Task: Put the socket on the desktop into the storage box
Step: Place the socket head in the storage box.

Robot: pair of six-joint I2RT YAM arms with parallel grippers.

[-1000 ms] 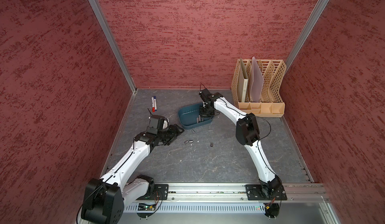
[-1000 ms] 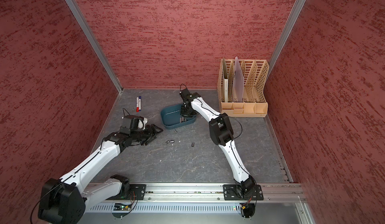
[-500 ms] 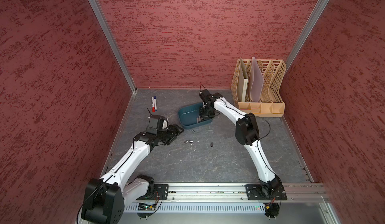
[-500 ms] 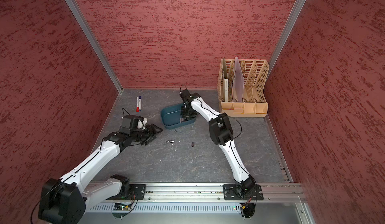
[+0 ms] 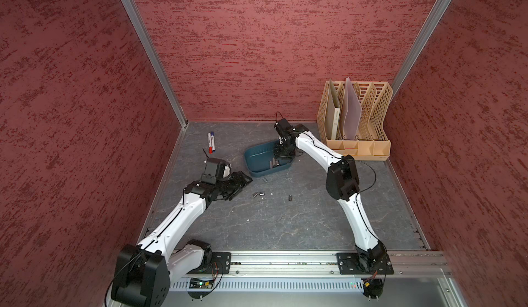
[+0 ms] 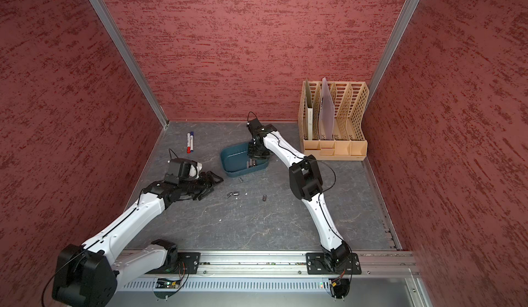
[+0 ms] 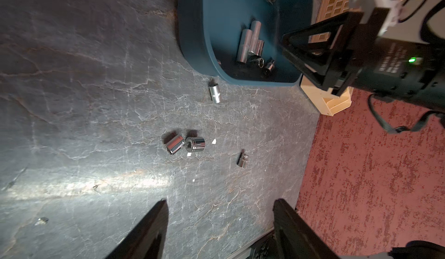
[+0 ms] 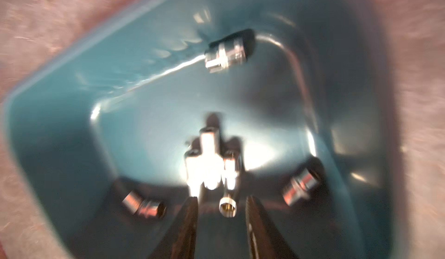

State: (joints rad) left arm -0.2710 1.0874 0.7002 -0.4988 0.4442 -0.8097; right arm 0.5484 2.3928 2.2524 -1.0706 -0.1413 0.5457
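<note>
Plainly, the sockets are short chrome cylinders, mirror-bright. Four lie loose on the desktop, near the storage box. Seven show inside it. One small socket lies between the right gripper's parted fingers, ungripped. Left gripper: spread wide, empty. Desktop dark grey, pale-veined; red textured walls. Two markers, one beige file rack.

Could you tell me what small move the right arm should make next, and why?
Probably lift the right gripper straight up out of the storage box. Its jaws stand apart, and the socket between them seems to touch neither finger, so it looks released. Four more sockets wait on the desktop.
</note>
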